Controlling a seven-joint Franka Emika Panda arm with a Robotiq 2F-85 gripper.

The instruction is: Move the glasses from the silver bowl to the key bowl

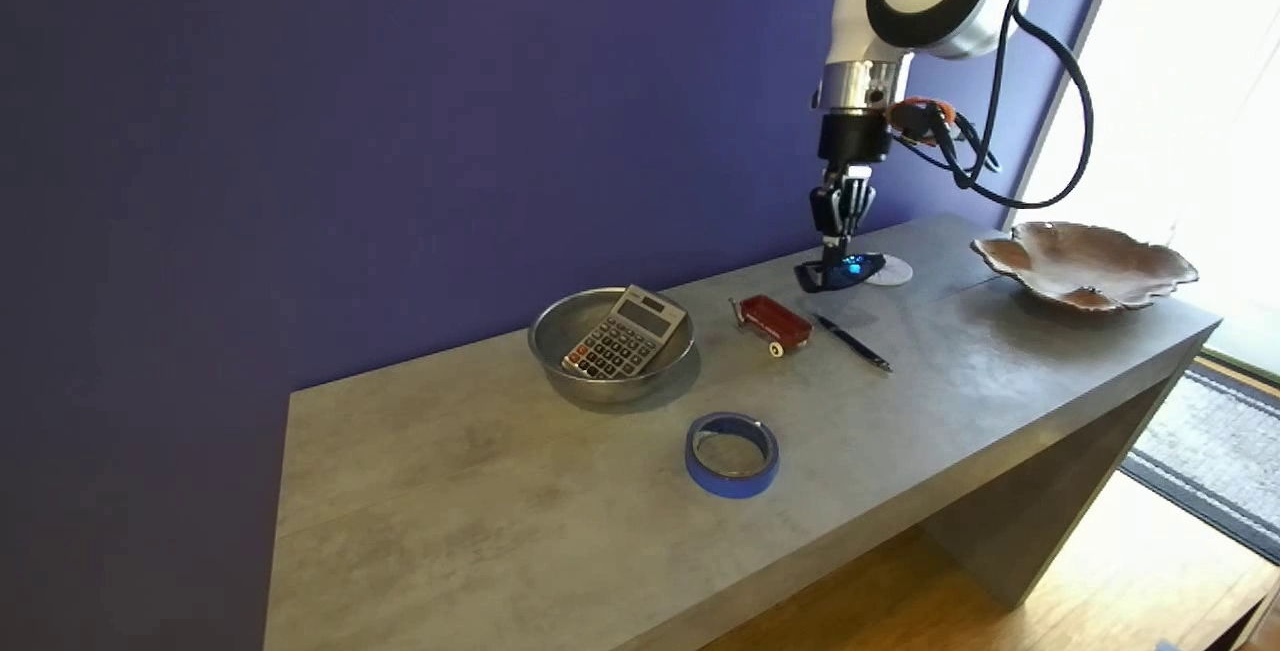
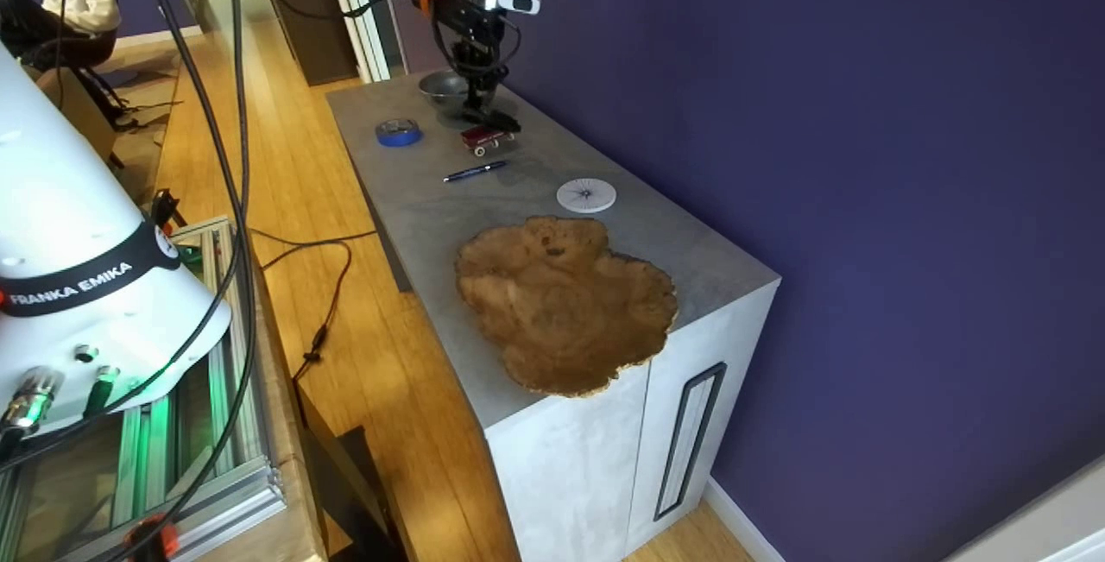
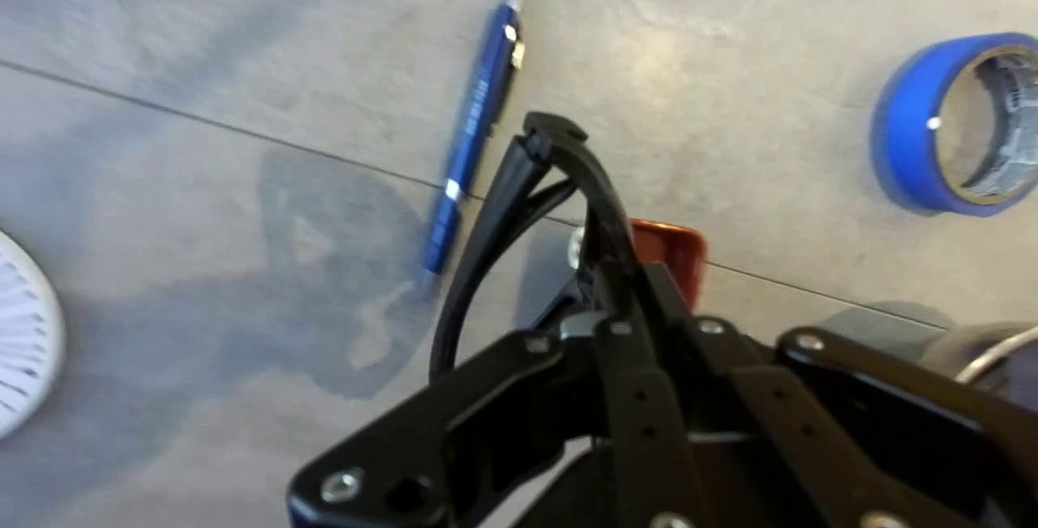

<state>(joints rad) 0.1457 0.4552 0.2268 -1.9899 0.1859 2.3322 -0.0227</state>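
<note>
My gripper [image 1: 836, 243] is shut on the dark glasses [image 1: 850, 273] and holds them above the table. The glasses also show in an exterior view [image 2: 494, 120] and stick out past the fingers in the wrist view [image 3: 598, 175]. The fingertips [image 3: 628, 272] are close together there, partly hidden by the glasses. The silver bowl [image 1: 612, 389] stands near the wall with a calculator leaning in it; it also shows in an exterior view [image 2: 440, 96], behind the gripper. The key bowl [image 1: 1090, 261], wide and brown with a wavy rim, sits at the table's far end [image 2: 565, 303], apart from the gripper.
A red toy wagon [image 1: 775, 323] and a dark blue pen [image 1: 852, 342] lie on the table near the gripper. A blue tape ring [image 1: 732, 476] is near the silver bowl. A flat white disc [image 2: 586, 195] lies by the key bowl. The purple wall [image 1: 420, 151] borders the table.
</note>
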